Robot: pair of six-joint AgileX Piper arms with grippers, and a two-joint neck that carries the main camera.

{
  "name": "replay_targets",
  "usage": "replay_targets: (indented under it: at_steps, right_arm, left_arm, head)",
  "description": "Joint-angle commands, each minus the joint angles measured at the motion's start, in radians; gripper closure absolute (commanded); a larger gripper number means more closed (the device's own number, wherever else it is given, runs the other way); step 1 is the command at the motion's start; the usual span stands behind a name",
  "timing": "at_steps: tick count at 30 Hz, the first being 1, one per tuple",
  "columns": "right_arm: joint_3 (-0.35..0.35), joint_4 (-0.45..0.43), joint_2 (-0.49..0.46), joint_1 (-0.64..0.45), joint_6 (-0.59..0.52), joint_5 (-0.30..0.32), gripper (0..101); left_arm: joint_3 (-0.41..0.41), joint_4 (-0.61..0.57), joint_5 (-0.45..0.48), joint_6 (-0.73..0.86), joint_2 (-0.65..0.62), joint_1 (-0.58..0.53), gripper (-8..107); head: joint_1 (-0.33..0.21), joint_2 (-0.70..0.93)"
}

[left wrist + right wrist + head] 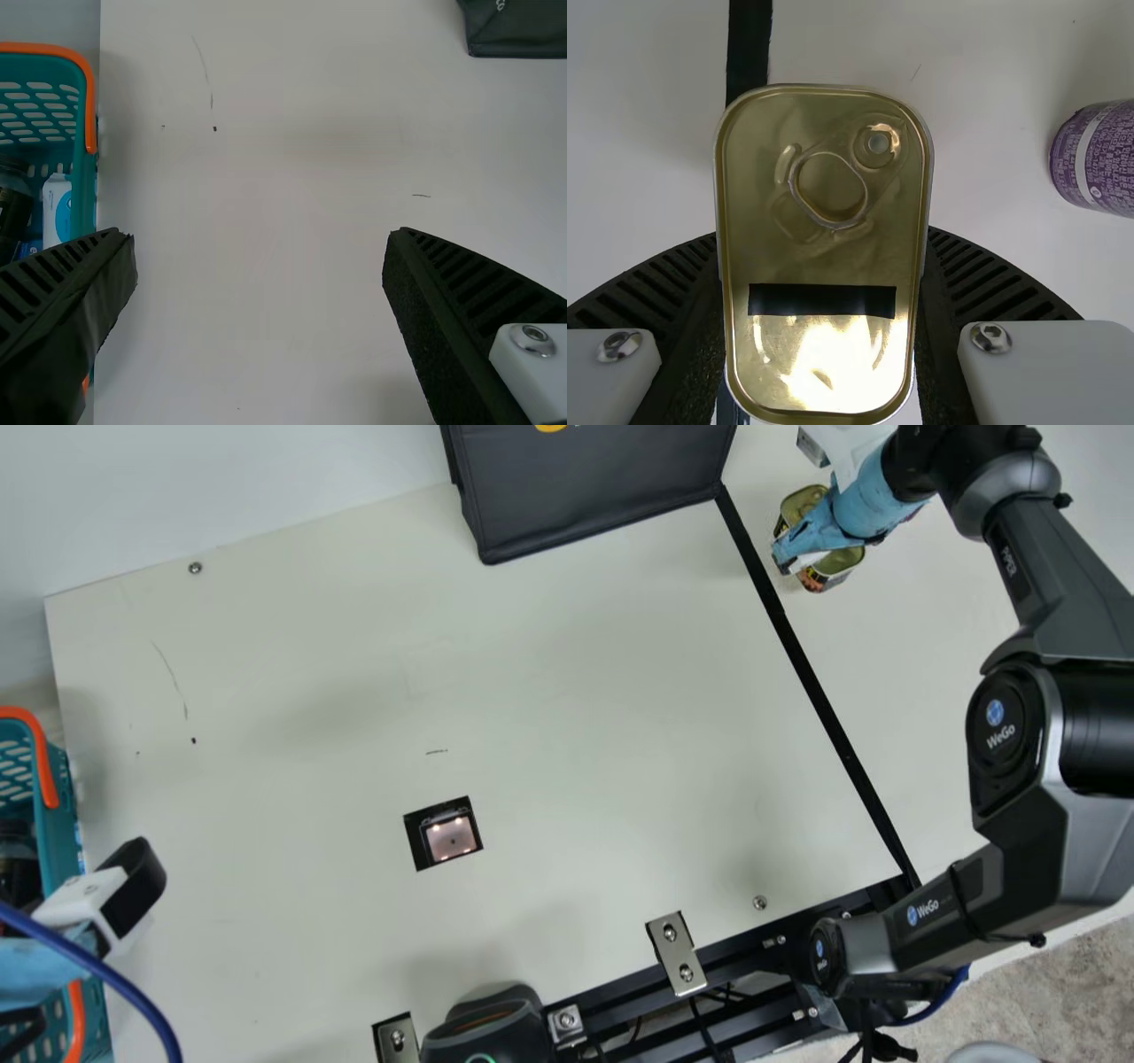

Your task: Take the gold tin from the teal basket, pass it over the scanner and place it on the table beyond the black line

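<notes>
Beyond the black line (822, 695), the right gripper (821, 257) is clamped on the gold tin (833, 257); scanning is presumably done, set-down and release remain. Well short of that line, the left gripper (258, 235) stands spread, holding nothing.

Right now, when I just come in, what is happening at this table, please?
The right gripper has its jaws closed on a rectangular gold metal tin, on the far side of the long black line. The tin is held up above the cream table. The left gripper, jaws open and holding nothing, is near the teal plastic basket.
</notes>
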Motion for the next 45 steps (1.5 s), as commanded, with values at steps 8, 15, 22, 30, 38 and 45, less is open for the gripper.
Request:
replay_targets:
  at_steps: [8, 15, 22, 30, 38, 45]
  right_arm:
    - [0.013, 0.008, 0.034, 0.005, 0.083, -0.105, 101]
    - [0.009, -0.016, 0.066, 0.009, 0.131, -0.162, 101]
    - [0.004, -0.047, 0.091, 0.012, 0.184, -0.207, 85]
    - [-0.004, -0.070, 0.111, 0.018, 0.229, -0.231, 58]
    - [-0.018, -0.083, 0.126, 0.020, 0.260, -0.241, 31]
    - [-0.023, -0.091, 0.128, 0.022, 0.286, -0.247, 8]
  left_arm:
    - [0.000, 0.000, 0.000, 0.000, 0.000, 0.000, 9]
    - [0.000, 0.000, 0.000, 0.000, 0.000, 0.000, 9]
    - [0.000, 0.000, 0.000, 0.000, 0.000, 0.000, 9]
    - [0.000, 0.000, 0.000, 0.000, 0.000, 0.000, 9]
    - [0.000, 0.000, 0.000, 0.000, 0.000, 0.000, 9]
    - [0.000, 0.000, 0.000, 0.000, 0.000, 0.000, 9]
  head:
    - [-0.029, -0.002]
    - [-0.029, -0.002]
    - [-0.029, -0.002]
    - [-0.029, -0.002]
    - [-0.029, -0.002]
    - [-0.029, -0.002]
